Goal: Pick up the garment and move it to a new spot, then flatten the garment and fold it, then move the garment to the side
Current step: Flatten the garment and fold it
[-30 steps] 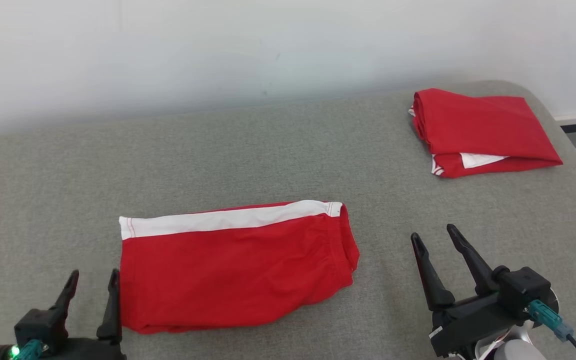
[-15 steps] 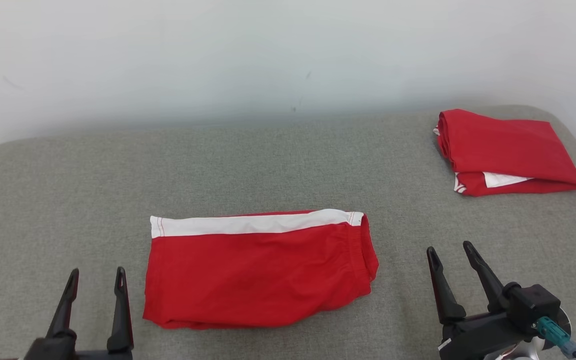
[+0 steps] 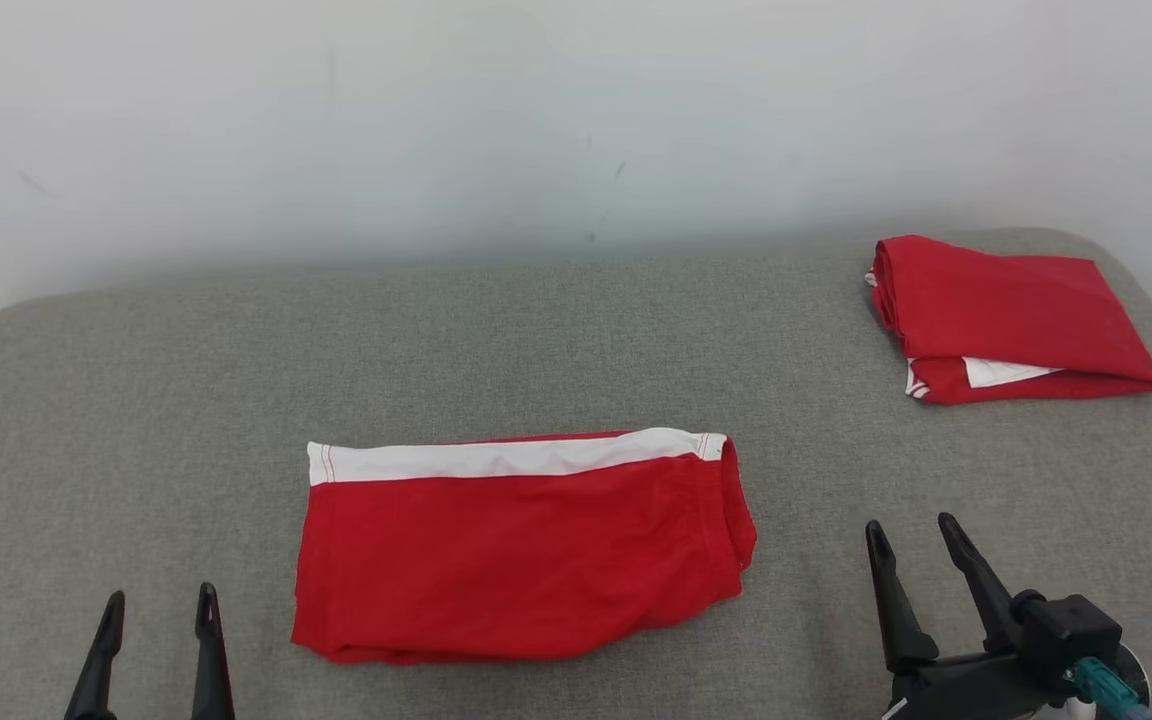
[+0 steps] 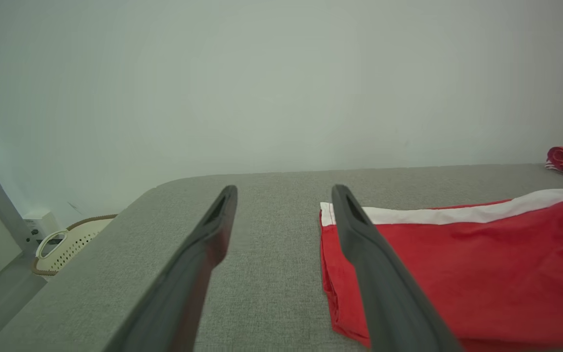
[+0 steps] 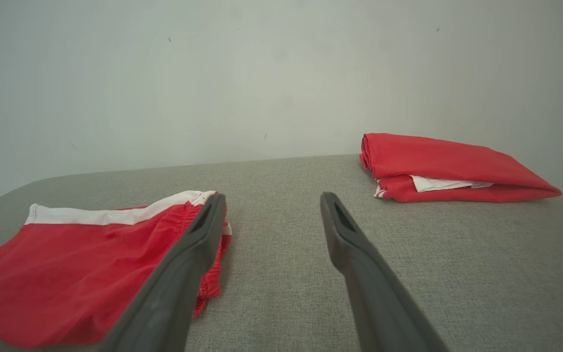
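1. head view: the garment [image 3: 521,560], red shorts with a white band along the far edge, lies folded flat mid tabletop [image 3: 536,340]. a second folded red piece [image 3: 1011,315] sits well apart at the far right corner. your left gripper [image 3: 160,598] is low at the left and your right gripper [image 3: 910,525] low at the right, one on each side of the garment, neither touching it. both sets of jaws are spread wide and empty.
2. left wrist view: the left gripper [image 4: 284,189] has its jaws wide apart with bare grey cover between them. the garment [image 4: 482,274] shows its hem end just beside the right-hand finger. a pale basket [image 4: 66,244] sits on the floor off the tabletop's end.
3. right wrist view: the right gripper [image 5: 272,196] has its jaws wide and holds nothing. the garment [image 5: 81,264] shows its gathered waist end just by the left-hand finger.
4. handling, as a judgement: thin, light, limp cloth. lifted from one point it would likely sag and the fold slip open. pinch through all layers at both short ends, hem end left and waist end right, and lift level. the waist looks thicker, so a surer bite there.
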{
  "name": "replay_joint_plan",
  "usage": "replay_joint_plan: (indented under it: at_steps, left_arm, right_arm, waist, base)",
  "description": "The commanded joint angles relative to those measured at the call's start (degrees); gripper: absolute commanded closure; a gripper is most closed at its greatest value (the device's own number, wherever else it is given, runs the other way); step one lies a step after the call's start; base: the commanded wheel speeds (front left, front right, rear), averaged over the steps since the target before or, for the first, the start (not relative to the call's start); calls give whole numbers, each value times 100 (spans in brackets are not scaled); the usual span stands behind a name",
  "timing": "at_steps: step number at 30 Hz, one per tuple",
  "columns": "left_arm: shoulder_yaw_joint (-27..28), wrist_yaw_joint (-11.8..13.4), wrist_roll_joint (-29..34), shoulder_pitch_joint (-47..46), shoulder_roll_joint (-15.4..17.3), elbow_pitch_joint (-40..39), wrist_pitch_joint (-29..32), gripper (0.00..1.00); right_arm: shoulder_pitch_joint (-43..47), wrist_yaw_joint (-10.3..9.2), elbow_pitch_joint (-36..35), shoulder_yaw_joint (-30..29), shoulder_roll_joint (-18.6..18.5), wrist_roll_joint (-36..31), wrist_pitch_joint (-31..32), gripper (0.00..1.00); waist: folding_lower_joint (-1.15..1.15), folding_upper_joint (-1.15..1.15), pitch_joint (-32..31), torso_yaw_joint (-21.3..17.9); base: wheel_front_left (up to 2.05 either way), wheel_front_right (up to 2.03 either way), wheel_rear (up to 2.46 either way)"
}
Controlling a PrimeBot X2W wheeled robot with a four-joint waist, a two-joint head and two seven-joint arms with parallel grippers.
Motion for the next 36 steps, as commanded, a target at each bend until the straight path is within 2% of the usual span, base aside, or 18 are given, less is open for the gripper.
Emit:
replay_joint_plan:
  at_steps: [1, 5, 6, 13, 36]
  left_arm:
    - [100, -50, -72, 116, -88, -30, -22, 0]
    - [411, -204, -120, 248, -257, -69, -22, 0]
    - [519, -315, -82, 301, -338, -55, -22, 0]
    - [762, -612, 113, 364, -585, 23, -22, 0]
    - [1248, -1096, 563, 412, -1077, 171, -23, 0]
  right_arm:
    - [73, 1, 9, -61, 24, -25, -6, 0]
    - [150, 2, 44, -144, 77, -38, -6, 0]
    - [173, 1, 78, -155, 89, -32, 3, 0]
    - [166, 1, 125, -183, 138, -65, 20, 0]
    - [109, 1, 177, -190, 212, 2, 165, 0]
  waist:
    - [0, 0, -29, 27]
    - [0, 0, -60, 83]
    - [0, 0, -74, 121]
    - [0, 0, -98, 208]
    - [0, 0, -117, 234]
  base:
    - [0, 0, 0]
    - [0, 0, 0]
    - [0, 0, 0]
    - [0, 0, 0]
    - [0, 0, 0]
